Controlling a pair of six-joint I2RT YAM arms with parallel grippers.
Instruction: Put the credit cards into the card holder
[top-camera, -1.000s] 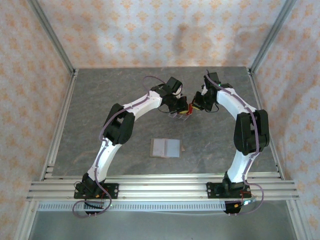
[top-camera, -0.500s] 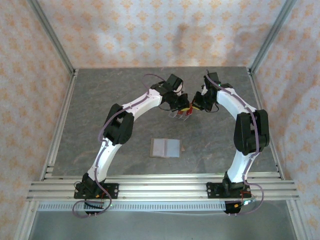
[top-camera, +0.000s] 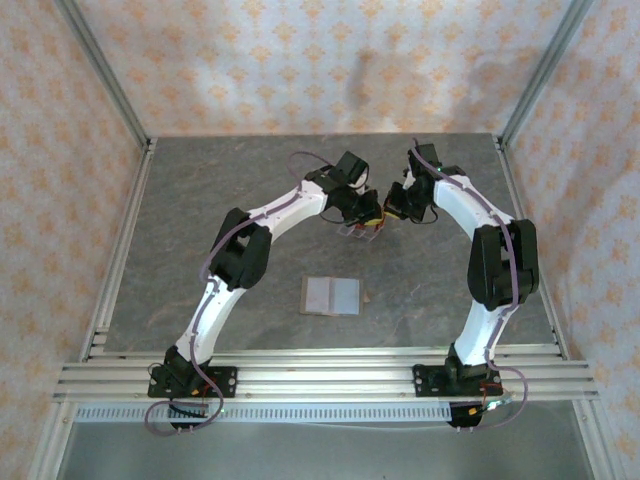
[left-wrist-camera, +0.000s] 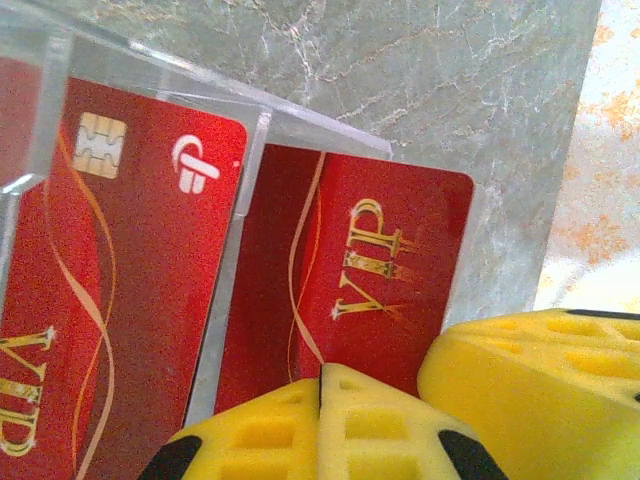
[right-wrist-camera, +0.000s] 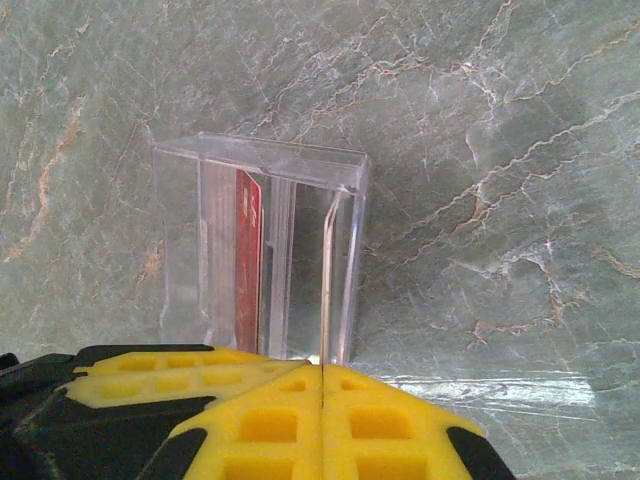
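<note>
Left gripper (left-wrist-camera: 320, 378), pads together, sits at the lower edge of one of two credit cards (left-wrist-camera: 350, 280), long axes up-frame in one clear rack (right-wrist-camera: 300, 168); right gripper (right-wrist-camera: 322, 378) pinches a card's edge. One card holder (top-camera: 330, 296) lies open, frame centre.

- A clear rack (top-camera: 357, 233) with upright slots stands on the table (top-camera: 200, 220), just off its middle toward 2 o'clock; the right wrist view shows its see-through walls (right-wrist-camera: 345, 250) and the left wrist view its dividers (left-wrist-camera: 228, 300).
- The table is grey stone veined with pale lines (right-wrist-camera: 500, 150).
- Silver metal rails (top-camera: 320, 375) run along the 6 o'clock edge.
- Peach patterned walls (top-camera: 300, 60) close off 9, 12 and 3 o'clock.
</note>
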